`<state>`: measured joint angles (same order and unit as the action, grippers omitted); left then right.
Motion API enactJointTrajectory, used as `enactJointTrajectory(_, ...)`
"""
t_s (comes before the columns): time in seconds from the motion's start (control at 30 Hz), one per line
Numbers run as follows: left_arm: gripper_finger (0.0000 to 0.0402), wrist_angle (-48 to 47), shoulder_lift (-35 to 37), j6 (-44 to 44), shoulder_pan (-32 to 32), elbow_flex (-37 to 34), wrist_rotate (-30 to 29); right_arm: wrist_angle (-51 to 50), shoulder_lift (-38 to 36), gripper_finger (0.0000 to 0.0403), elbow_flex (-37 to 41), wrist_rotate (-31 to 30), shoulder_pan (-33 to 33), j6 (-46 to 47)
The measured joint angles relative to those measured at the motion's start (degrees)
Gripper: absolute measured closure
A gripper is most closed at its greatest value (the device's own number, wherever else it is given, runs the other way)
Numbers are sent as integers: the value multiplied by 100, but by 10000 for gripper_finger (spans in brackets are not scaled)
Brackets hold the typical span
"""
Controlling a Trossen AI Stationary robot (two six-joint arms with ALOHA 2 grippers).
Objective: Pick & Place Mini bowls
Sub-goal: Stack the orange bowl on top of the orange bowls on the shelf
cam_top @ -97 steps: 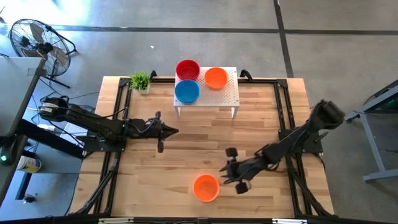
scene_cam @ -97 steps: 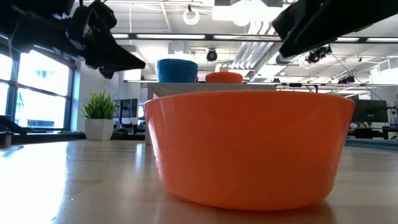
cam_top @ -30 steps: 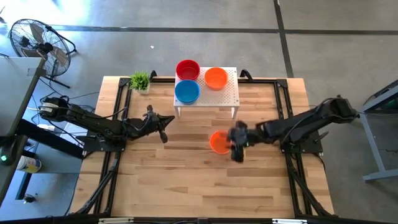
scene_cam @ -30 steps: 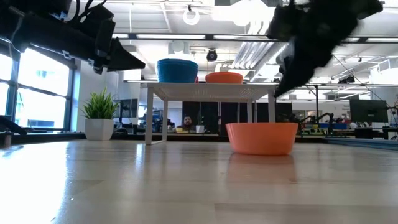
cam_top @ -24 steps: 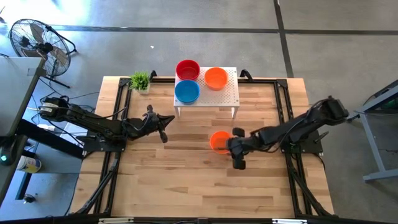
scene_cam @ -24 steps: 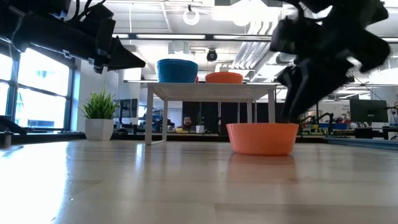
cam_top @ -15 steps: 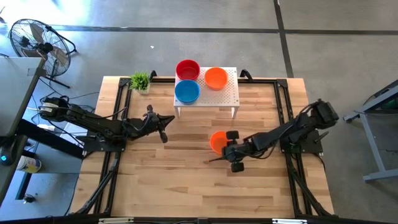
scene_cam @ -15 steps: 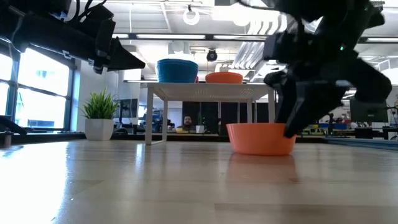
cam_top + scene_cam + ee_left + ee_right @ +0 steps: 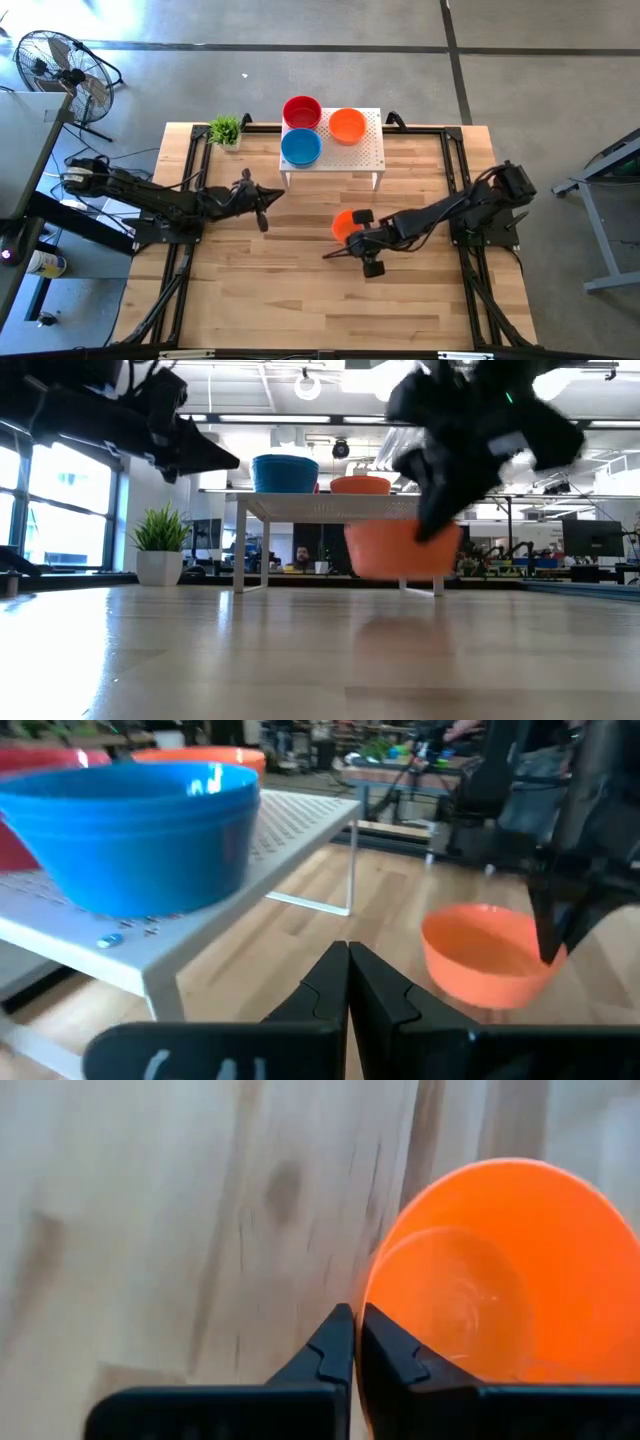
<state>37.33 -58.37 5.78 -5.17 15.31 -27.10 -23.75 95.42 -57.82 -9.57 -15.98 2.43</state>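
Note:
An orange mini bowl (image 9: 342,224) hangs a little above the table's middle, clear of the wood in the low view (image 9: 400,550). My right gripper (image 9: 352,243) is shut on it, reaching in from the table's right. Red (image 9: 301,111), blue (image 9: 300,147) and orange (image 9: 347,125) mini bowls stand on their bases on a white perforated stand (image 9: 368,150) at the far middle. My left gripper (image 9: 266,200) is shut and empty, pointing level over the table left of the stand. My right gripper pinches the orange bowl's rim (image 9: 368,1295) on the side toward the table's near edge, one finger inside the bowl and one outside. The fingers slant down from the table's right. The bowl is lifted clear of the table, mouth up.
A small green plant (image 9: 226,130) stands at the far left corner. Black rails (image 9: 455,200) run along the table's left and right sides. Bare wood lies in the near half of the table (image 9: 300,300).
My right gripper has moved toward the table's left and far edge and down, rolled, and shut on the orange bowl's rim. The bowl, which stood on the table, is now lifted clear and carried toward the table's far side.

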Motion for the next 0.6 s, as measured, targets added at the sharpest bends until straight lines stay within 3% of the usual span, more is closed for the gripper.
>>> enactJointTrajectory(0.17,401,-295,125,114,548,0,998,-1299,-21,400,-1287,118,152,-369)
enactJointTrajectory(0.37,401,-885,663,-6,832,2,1071,-3045,-26,401,-2844,-214,800,-697)
enactJointTrajectory(0.6,401,-1416,1443,-208,1121,0,1388,-3714,-29,402,-4297,-280,2380,-785)
